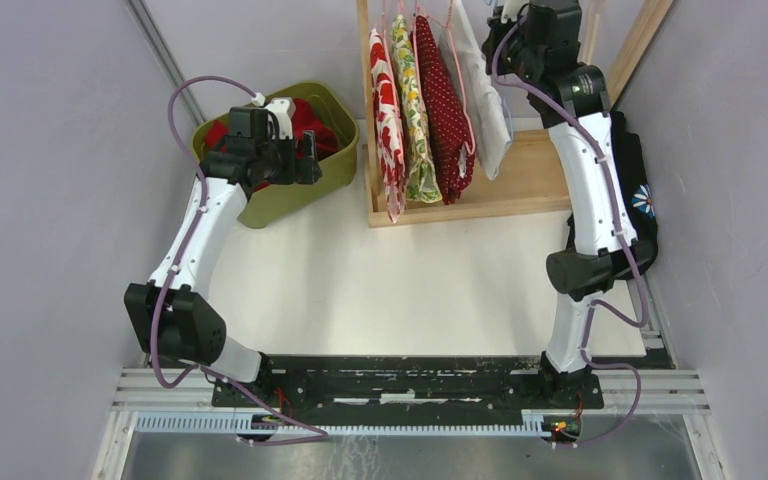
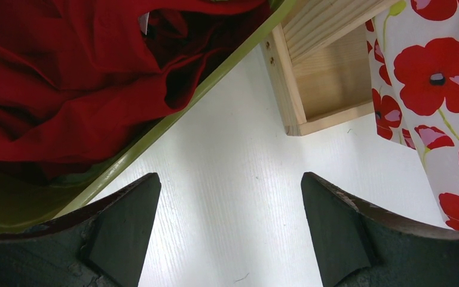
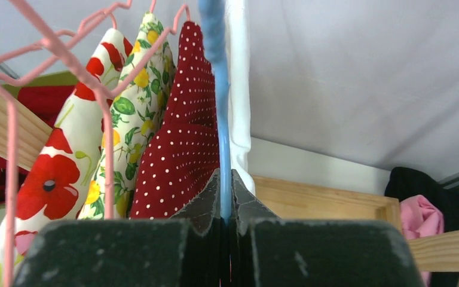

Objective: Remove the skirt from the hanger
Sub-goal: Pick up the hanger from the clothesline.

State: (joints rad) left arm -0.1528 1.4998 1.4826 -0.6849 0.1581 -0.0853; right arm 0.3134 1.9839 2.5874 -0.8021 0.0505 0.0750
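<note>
Three patterned skirts [image 3: 131, 119] crowd the blue hanger [image 3: 218, 107] pinched by right gripper [image 3: 227, 185]; left gripper [image 2: 230, 179] gapes empty

a white table [image 1: 380, 290] carries a green basket [image 1: 282, 200] at its rear left, with a wooden rack base [image 1: 530, 178] just beside it.

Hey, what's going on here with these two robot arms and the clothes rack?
The right gripper is shut on a blue hanger at the wooden rack. The hanger seems to carry a white garment, next to three patterned skirts. The left gripper is open and holds nothing, hovering over the table beside the green basket of red cloth. The garment is not yet off its hanger.
</note>
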